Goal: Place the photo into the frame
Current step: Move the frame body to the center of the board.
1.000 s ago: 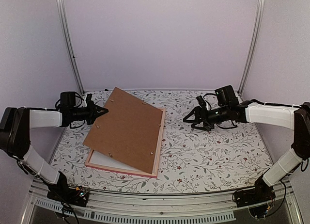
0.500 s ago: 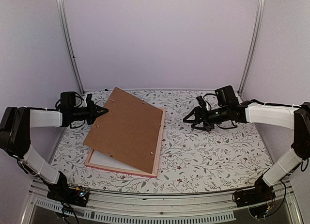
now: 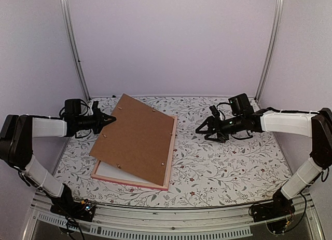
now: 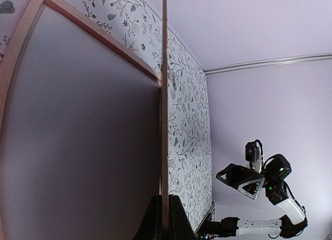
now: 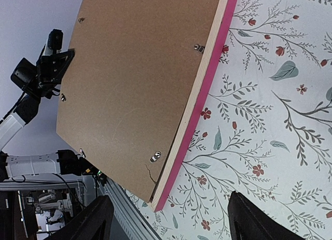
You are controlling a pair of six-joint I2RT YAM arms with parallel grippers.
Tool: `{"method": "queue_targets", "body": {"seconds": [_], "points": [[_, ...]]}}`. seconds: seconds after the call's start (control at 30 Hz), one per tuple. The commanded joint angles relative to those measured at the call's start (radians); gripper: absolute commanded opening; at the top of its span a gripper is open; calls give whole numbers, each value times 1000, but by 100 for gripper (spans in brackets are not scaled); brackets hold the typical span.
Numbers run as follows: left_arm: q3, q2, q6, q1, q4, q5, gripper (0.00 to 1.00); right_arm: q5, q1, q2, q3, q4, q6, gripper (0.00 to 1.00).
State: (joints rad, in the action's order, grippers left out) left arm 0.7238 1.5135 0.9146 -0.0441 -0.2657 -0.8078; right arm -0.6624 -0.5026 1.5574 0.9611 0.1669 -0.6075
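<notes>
The pink frame (image 3: 129,181) lies flat on the table, left of centre. The brown hardboard backing (image 3: 137,138) lies over it, tilted, with its left side raised. My left gripper (image 3: 109,118) is shut on the backing's raised left edge; in the left wrist view the board (image 4: 164,94) runs edge-on between my fingers (image 4: 176,222). A pale sheet (image 3: 110,171) shows inside the frame under the board. The photo is not in view. My right gripper (image 3: 203,129) is open and empty, just right of the frame; its view shows the backing (image 5: 135,84) and the frame's pink edge (image 5: 207,94).
The table has a floral cloth (image 3: 223,162). Metal posts (image 3: 75,48) stand at the back corners, with plain walls behind. The metal rail (image 3: 171,219) of the arm bases runs along the near edge. Small metal clips (image 5: 155,157) sit on the backing.
My right gripper has moved slightly left toward the frame. The left gripper and the raised backing have not moved.
</notes>
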Motion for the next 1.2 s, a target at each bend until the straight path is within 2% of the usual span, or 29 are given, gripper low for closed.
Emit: {"method": "queue_targets", "body": {"seconds": [0.0,0.47,1.17], "points": [[20,-31,13,13,-46,-15,0,2,5,12,-4,-18,14,79],[66,-56,-27,23,32,6,0,-7,5,37,-1,-28,16,79],[33,-14,-13,5,-32,1,0,0,5,45,-19,-40,18,80]]}}
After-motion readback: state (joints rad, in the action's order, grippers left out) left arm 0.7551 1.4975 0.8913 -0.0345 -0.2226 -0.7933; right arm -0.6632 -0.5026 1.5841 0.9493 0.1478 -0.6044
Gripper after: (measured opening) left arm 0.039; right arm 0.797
